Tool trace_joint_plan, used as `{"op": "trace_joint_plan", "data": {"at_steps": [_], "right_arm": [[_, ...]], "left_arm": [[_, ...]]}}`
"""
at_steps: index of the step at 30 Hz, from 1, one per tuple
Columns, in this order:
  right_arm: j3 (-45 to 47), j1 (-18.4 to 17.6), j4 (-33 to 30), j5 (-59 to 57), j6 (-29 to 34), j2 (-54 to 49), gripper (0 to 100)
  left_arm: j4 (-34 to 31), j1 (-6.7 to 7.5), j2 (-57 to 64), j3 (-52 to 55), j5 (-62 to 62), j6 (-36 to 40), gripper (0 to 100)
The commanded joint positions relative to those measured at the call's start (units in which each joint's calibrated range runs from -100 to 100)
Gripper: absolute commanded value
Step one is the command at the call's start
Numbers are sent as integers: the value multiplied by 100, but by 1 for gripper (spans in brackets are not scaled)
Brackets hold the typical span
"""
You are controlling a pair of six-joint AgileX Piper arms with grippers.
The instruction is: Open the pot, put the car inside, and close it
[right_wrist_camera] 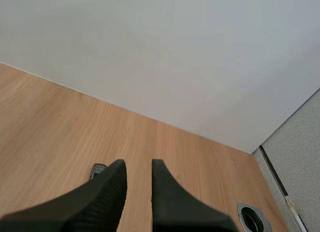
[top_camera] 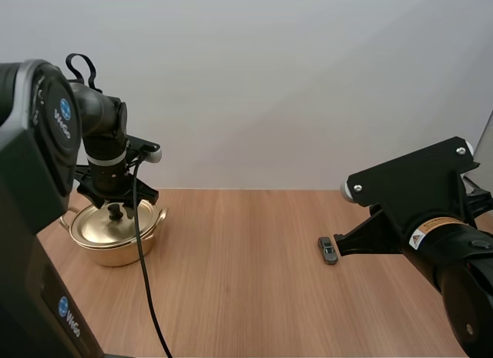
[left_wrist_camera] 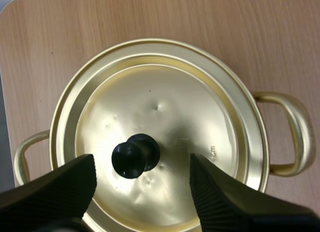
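A gold pot (top_camera: 115, 246) with two loop handles stands at the table's left, its lid (left_wrist_camera: 165, 127) on and seated flat. My left gripper (top_camera: 115, 198) hangs at a slight tilt over it, open, one finger on each side of the lid's black knob (left_wrist_camera: 135, 155) without touching it. A small grey toy car (top_camera: 329, 250) lies on the wood at the right. My right gripper (top_camera: 347, 242) is held high just to the right of the car, and its fingers (right_wrist_camera: 112, 184) stand a little apart with nothing between them. The car's end (right_wrist_camera: 98, 169) peeks out beside one finger.
The wooden table (top_camera: 246, 281) ends at a white wall behind. A round cable hole (right_wrist_camera: 254, 218) sits in the table near its far right corner, beside a grey partition (right_wrist_camera: 300, 157). Open wood lies between the pot and the car.
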State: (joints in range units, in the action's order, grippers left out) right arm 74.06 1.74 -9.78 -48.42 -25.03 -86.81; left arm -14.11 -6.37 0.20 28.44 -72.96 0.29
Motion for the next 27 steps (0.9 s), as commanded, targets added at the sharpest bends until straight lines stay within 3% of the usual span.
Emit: {"op": "trace_joint_plan", "data": {"at_steps": [1,3,8,10,12,17,21,24,25,27], "right_arm": [[9,1,-33,-32,3,1,31],[22,1,-33,-49,3,1,31],[67,1,-128,-110,3,1,28],[67,1,-116,-110,3,1,19],[67,1,-30,-21,3,66,1],[50,12,210,749,-91,972,0],[-172,41,353,975,-109,2351,0],[-506,41,575,938,-109,3486,0],[-630,41,607,937,-109,3873,3],[-859,41,693,937,-109,4564,31]], "left_arm": [[-2,-11,-34,-6,15,-4,78],[-2,-18,-92,-6,15,-4,59],[13,-130,-251,-6,134,5,1],[34,-178,-262,-6,246,5,0],[34,-228,-262,-88,266,-35,0],[384,-302,-28,-560,-121,-215,0],[1178,-359,540,-962,-102,-562,0],[1411,-359,1024,-1232,-59,-583,0],[1509,-359,1170,-1309,-36,-598,0],[1664,-359,1532,-1498,3,-713,0]]}}
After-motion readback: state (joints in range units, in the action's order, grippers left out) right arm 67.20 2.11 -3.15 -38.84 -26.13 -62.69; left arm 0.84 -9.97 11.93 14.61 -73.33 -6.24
